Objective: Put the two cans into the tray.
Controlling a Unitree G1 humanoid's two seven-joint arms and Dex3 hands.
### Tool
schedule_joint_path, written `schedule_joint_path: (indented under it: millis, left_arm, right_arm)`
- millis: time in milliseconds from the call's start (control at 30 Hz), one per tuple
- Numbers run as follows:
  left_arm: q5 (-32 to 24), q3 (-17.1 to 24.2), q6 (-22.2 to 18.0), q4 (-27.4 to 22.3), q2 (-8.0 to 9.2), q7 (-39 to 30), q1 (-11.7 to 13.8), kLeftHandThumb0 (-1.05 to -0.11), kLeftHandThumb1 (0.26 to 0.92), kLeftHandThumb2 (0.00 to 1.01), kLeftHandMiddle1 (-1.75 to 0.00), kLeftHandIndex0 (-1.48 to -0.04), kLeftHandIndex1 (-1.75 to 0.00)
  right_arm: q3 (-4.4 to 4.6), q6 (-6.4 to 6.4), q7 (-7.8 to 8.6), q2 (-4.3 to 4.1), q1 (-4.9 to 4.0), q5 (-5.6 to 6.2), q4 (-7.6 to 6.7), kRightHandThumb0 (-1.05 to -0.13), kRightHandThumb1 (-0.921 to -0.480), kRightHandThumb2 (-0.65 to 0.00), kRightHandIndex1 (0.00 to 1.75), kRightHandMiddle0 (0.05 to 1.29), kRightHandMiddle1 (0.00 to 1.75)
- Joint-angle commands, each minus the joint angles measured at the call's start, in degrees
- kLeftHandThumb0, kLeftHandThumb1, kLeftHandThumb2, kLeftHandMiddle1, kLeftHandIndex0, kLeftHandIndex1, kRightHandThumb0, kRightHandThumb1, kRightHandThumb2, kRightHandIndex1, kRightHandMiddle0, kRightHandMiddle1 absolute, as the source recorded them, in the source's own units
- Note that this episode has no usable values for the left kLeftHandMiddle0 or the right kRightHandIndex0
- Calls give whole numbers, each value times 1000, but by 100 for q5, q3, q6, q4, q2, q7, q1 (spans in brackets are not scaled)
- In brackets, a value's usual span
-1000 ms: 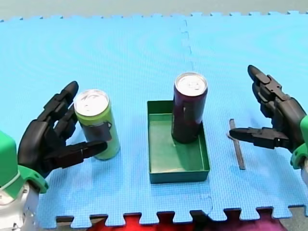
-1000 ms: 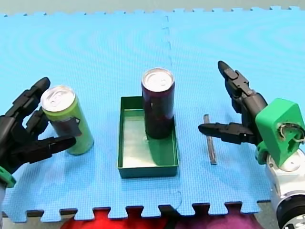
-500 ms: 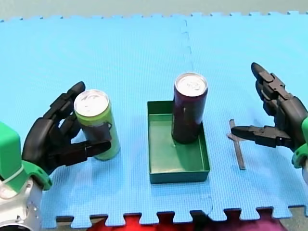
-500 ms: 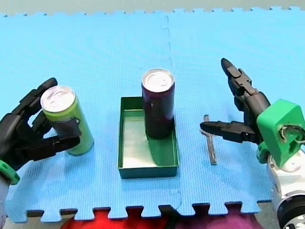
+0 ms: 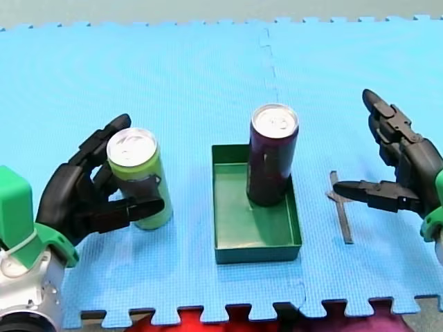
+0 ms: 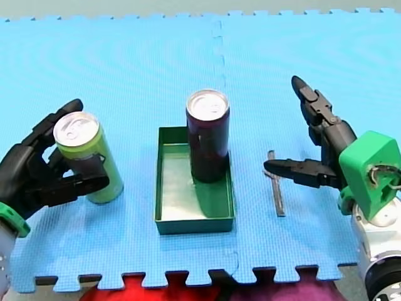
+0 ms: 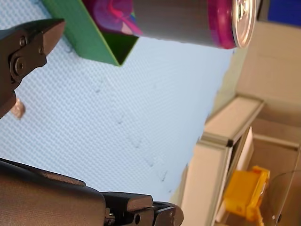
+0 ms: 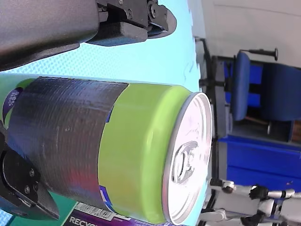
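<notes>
First head view: the left hand [image 5: 83, 202] clasps the green can [image 5: 143, 181], standing left of the tray [image 5: 255, 234], seemingly to carry it in beside the purple can [image 5: 272, 158] at the tray's far right; the right hand [image 5: 405, 174] hovers released, farther right.

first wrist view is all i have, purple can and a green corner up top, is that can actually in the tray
Observer: Yes, the purple can stands upright at the far end of the green tray.
Operator: where's the other can
Observer: The green can stands on the blue mat left of the tray, outside it, with the left hand right at it; I cannot tell whether it grips.
Operator: and the other hand
Observer: The right hand is to the right of the tray, holding nothing.
</notes>
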Motion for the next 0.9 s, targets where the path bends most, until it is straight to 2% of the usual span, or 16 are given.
schedule_joint_path:
  millis: [0, 567, 867]
  left_arm:
    - [24, 8, -13, 18, 8, 2, -39, -557, 584, 3, -25, -262, -4]
    - [59, -3, 171, 146, -26, -62, -189, -609, 591, 1, -10, -256, 0]
    - [186, -73, 127, 188, -91, 26, -233, -695, 603, 3, -3, -252, -1]
  right_arm:
    - [-23, -20, 9, -26, -24, 31, 9, -596, -619, 0, 1, 113, 0]
    - [-71, -50, 58, -27, -21, 46, 18, -611, -621, -1, 1, 118, 1]
    - [-108, -112, 90, -28, -37, 66, 68, -616, -621, 0, 2, 121, 1]
